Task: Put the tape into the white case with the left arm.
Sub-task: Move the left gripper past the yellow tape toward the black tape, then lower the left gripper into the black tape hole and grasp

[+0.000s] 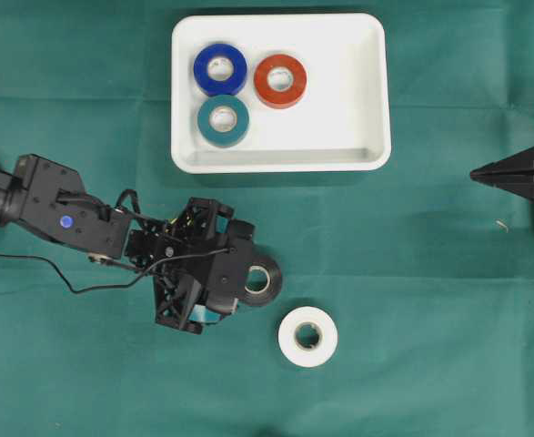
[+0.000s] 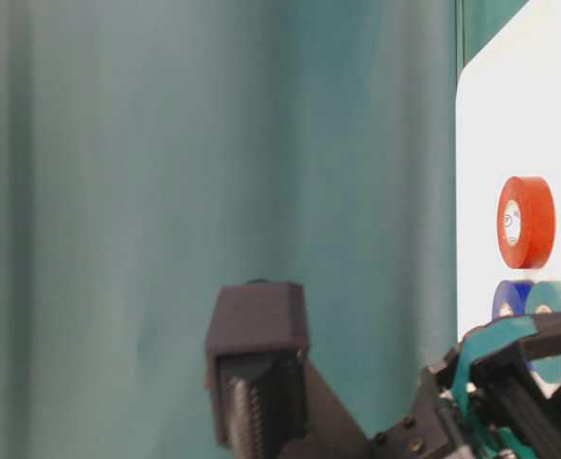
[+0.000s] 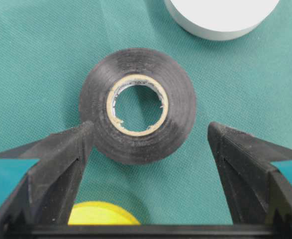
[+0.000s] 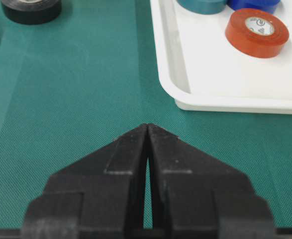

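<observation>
A black tape roll [image 3: 102,99] lies flat on the green cloth, just ahead of my left gripper [image 3: 150,128]. That gripper is open, its fingers standing either side of the roll's near half. The left fingertip [image 3: 81,137] is at the roll's edge and the right one stands well apart. From overhead the left gripper [image 1: 239,284] covers part of the black roll [image 1: 268,270]. The white case [image 1: 367,109] sits at the back and holds a blue roll [image 1: 220,69], a red roll [image 1: 279,81] and a teal roll [image 1: 224,121]. My right gripper [image 4: 147,127] is shut and empty.
A white tape roll [image 1: 307,337] lies on the cloth just right of the black one. A yellow roll [image 3: 98,215] shows under the left gripper's base. The right gripper [image 1: 478,173] rests at the table's right edge, pointing left.
</observation>
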Motion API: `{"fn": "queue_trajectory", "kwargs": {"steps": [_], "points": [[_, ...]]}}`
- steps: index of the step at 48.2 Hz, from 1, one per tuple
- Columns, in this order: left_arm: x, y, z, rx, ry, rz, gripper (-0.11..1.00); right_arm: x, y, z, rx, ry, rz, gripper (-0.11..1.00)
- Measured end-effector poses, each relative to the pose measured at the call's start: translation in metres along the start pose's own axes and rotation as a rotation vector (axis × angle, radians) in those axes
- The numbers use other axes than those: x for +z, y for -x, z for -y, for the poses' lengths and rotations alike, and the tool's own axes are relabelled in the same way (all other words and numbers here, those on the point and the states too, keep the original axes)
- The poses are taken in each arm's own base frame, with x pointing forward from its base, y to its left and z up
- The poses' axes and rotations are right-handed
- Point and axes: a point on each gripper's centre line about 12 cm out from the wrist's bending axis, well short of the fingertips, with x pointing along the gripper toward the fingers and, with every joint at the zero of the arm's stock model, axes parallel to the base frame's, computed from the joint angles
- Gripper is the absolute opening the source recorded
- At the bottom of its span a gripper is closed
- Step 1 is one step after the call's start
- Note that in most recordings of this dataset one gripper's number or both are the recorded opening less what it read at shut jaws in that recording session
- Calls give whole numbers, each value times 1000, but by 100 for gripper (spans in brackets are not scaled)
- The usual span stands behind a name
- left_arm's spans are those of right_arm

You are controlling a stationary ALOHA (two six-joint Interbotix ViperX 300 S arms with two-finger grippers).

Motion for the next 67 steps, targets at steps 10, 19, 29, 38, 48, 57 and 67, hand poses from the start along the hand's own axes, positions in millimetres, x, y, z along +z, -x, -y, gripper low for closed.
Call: {"fn": "queue_trajectory", "kwargs": {"steps": [10, 19, 29, 38, 48, 57, 67], "points": [[1, -8, 4, -8, -5, -9, 92, -1, 0, 0, 0, 0, -2, -9], [1, -16, 11, -19, -21, -20, 92, -1, 0, 0, 0, 0, -2, -9], [4, -29, 15, -25, -28, -27, 92, -1, 0, 0, 0, 0, -2, -9], [3, -36, 16, -25, -29, -36, 92, -1, 0, 0, 0, 0, -2, -9], [2, -37, 16, -25, -29, -43, 83, -1, 0, 0, 0, 0, -2, -9], [-2, -36, 15, -26, -29, -81, 36, 0, 0, 0, 0, 0, 0, -9], [-1, -36, 16, -28, -30, -107, 23, -1, 0, 0, 0, 0, -2, -9]]}}
